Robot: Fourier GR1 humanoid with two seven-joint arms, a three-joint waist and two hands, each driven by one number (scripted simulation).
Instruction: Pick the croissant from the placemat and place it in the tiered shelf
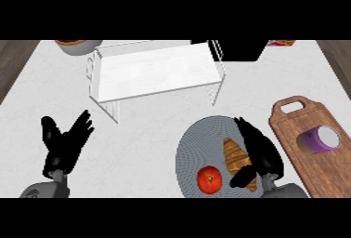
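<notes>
A golden-brown croissant lies on the round grey placemat at the lower right. My right hand is over the croissant's right side, fingers straight and the thumb reaching below it, covering part of the pastry. The hand does not hold it. A red tomato sits on the same placemat, left of the thumb. The white tiered shelf stands at the back centre, its top tier bare. My left hand rests open at the lower left, fingers up.
A wooden cutting board lies at the right with a purple cup standing upright. An orange-rimmed bowl sits at the back left. A black object and a red box stand at the back right.
</notes>
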